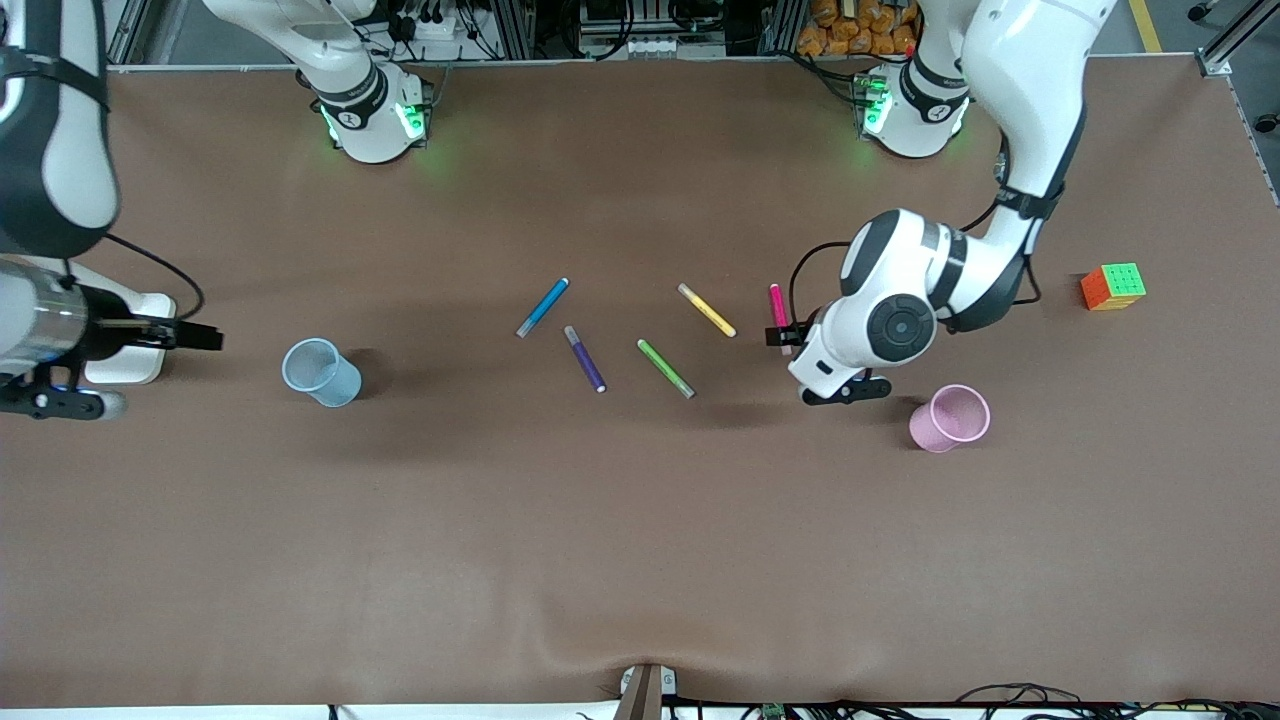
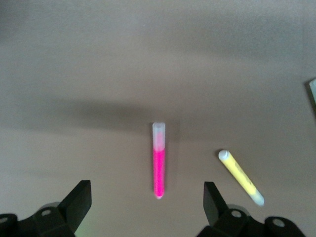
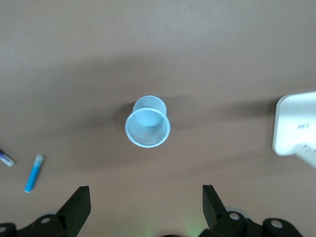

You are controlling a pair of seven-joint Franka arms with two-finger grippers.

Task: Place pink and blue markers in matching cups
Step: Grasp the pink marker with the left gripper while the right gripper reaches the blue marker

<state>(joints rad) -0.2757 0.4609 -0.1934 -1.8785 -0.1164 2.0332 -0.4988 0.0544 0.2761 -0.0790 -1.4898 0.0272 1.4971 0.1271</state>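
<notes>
**Desk:** Over which pen is the left gripper — and at what stage?

**Photog:** Over the pink pen, fingers spread wide w/ nothing in them. The left wrist view shows the pen lying flat on the table between the two fingers. Looks like the approach to the first pick; nothing is in either cup yet.

**Desk:** Next move?

**Photog:** My read: come straight down, close across the barrel, lift, then carry to the pink cup — upright, near the arm, nearer the front camera than the pen. Pen prob. needs tipping upright to drop in.

**Desk:** Crowding?

**Photog:** Yellow pen lies just beside, toward the right arm's end, apart from the pink one; one finger must land between them. Green pen and purple pen sit further along, clear of the grasp.

**Desk:** Right side?

**Photog:** Right gripper is moving, released and empty, over the table near the blue cup. Blue pen lies untouched, farther from the camera than the purple pen.

**Desk:** Edges?

**Photog:** All well in from the table edges. Cube sits off at the left arm's end, out of the path; wide bare table toward the camera.
</notes>
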